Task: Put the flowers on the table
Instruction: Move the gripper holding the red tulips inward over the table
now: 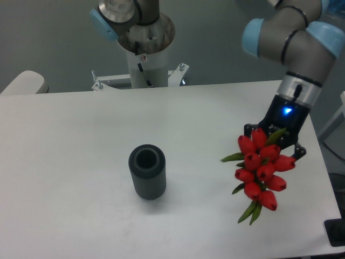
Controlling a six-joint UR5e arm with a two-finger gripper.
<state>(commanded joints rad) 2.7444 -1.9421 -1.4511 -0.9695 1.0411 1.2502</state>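
The flowers (261, 167), a bunch of red tulips with green leaves, hang at the right side over the white table (75, 162). Their blossoms face the camera and cover the stems. My gripper (273, 139) is right behind the top of the bunch, shut on it; its black fingers show only at the edges of the blossoms. A blue light glows on the wrist above it.
A dark grey ribbed vase (146, 171) stands upright left of centre, well apart from the flowers. The arm's white base column (145, 56) rises at the table's far edge. The table's right edge runs close to the gripper, and a dark object (334, 233) sits at the bottom right corner.
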